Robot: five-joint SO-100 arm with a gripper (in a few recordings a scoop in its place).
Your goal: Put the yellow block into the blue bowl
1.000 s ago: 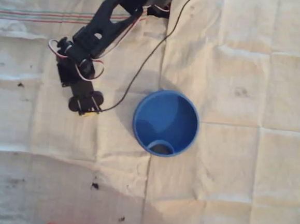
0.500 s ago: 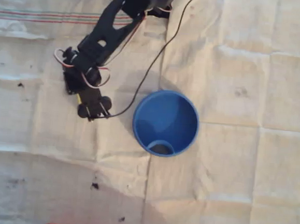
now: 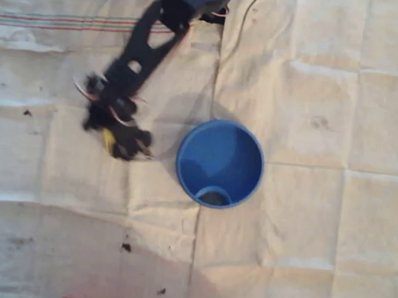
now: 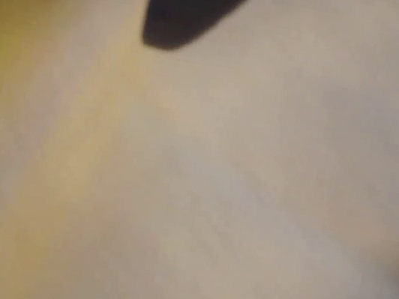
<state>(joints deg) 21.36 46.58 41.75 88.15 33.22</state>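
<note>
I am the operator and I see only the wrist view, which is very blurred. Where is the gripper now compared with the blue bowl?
Observer: In the overhead view the gripper is left of the blue bowl, not above it.
Operator: Is the yellow block in the bowl?
Observer: No. A bit of the yellow block shows at the gripper.
Operator: Is it held firmly?
Observer: The arm is motion-blurred, so I cannot tell.

No text, label, brand or number can be read on anything here.
</note>
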